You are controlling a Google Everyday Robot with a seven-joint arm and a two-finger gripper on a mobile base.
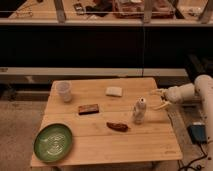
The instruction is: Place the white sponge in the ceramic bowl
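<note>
Light wooden slatted table (150, 145), rectangular, biggest thing here; the gripper hangs over its edge at picture right. Wide shallow round green glazed ceramic bowl (53, 142) with pale swirls inside sits at the near corner at picture left, well apart from the gripper, the farthest item from it, nothing in it. White robot arm (182, 93) comes in from picture right, ending in the pale two-finger gripper (158, 99), fingers pointing toward picture left. Fingers spread apart, wide gap between the tips, nothing held, nothing touched. Translucent plastic cup (64, 91) upright, well apart from the gripper, across the table at about its height in the picture. White figurine-like bottle (139, 111) upright, nearest thing to the gripper, just beside and slightly below the fingertips, not touching. Small flat brown rectangular block (88, 108) between cup and bottle, well apart from the gripper. Small flat off-white rectangular sponge (114, 91) with rounded corners lies on the table, picture left of the fingertips, near but apart, outside the bowl. Small elongated reddish-brown object (118, 126) lies below the bottle toward picture left.
</note>
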